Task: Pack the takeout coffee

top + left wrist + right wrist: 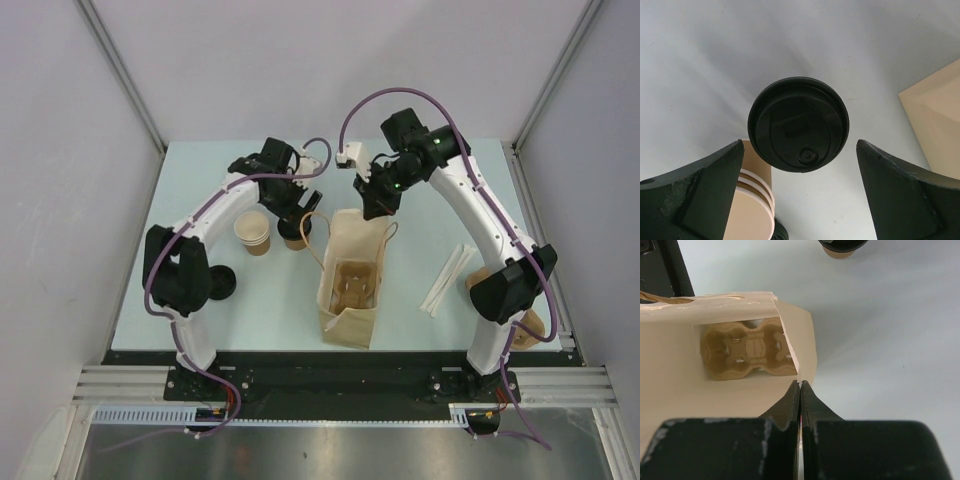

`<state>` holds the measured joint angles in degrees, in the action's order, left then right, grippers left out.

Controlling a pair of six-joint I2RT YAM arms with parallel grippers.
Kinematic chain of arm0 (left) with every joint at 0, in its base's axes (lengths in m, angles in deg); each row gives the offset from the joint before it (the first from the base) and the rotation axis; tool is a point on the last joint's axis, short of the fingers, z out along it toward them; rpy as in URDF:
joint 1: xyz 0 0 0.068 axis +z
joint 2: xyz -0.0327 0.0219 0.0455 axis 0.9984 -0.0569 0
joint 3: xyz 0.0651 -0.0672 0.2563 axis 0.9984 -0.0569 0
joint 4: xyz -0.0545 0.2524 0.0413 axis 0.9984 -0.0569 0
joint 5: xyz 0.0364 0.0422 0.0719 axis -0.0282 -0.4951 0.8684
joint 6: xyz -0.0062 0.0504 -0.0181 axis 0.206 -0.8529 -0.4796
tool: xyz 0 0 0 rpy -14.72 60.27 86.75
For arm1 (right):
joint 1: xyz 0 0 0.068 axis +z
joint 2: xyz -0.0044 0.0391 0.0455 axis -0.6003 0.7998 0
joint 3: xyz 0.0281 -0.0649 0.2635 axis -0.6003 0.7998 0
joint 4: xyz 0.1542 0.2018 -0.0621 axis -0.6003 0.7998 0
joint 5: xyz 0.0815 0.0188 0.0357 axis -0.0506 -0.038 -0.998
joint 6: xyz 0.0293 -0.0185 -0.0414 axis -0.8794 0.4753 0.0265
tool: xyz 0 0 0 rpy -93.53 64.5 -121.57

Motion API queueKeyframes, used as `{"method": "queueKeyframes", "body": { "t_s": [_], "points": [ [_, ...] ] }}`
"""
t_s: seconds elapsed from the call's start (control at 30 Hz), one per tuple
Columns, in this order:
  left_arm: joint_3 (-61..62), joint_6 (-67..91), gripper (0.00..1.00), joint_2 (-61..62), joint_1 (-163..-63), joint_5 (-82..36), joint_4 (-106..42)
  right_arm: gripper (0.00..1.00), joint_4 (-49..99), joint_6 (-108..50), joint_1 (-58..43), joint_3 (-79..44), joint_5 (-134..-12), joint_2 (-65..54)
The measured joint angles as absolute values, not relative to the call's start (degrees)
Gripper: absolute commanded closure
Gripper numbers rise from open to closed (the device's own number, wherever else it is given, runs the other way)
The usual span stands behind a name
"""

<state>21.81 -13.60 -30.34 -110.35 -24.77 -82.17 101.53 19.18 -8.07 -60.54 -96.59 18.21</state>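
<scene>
**A:** How far along is the packing?

**B:** Early, I'd judge. The paper bag [348,322] stands open with the moulded-pulp cup tray [747,352] lying at its bottom. Every well I can see in the tray looks empty. No cup is in the bag yet.

**A:** Where's the coffee, then?

**B:** A lidded cup [798,124] sits on the tabletop [715,60] directly under the left end effector [800,155]. The fingers are spread wide on either side of it and touch nothing. Just beside one finger is an unlidded cup [253,232]. The wrist view shows stacked rims there, so it may be several cups nested.

**A:** And the other arm?

**B:** The right end effector [800,390] is clenched on the paper edge of the bag's rim. The tray lies below and ahead of its tips. My guess is that it's holding the mouth open.

**A:** What's left?

**B:** Nearly everything. The lidded cup has to be grasped, lifted and lowered into a tray well. The open cup probably needs a lid first. A round black thing [220,283], likely a lid, lies well away from the left end effector, by that arm's base.

**A:** Any writing?

**B:** None I can read. The bag and cups are plain kraft paper. The lid shows a raised rectangle and a round dimple, with no legible letters.
</scene>
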Motion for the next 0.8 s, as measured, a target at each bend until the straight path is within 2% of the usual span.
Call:
{"method": "queueKeyframes", "body": {
  "t_s": [0.57, 0.8],
  "points": [
    [21.81, -14.04, 0.0, -33.33, -110.16, -23.94, -82.15, 1.0, 101.71, 18.24, -8.07, -60.52, -96.61, 17.88],
    [21.83, -13.97, 0.04, -34.01, -109.54, -25.56, -82.17, 1.0, 101.73, 18.98, -8.18, -60.52, -97.07, 17.88]
  ]
}}
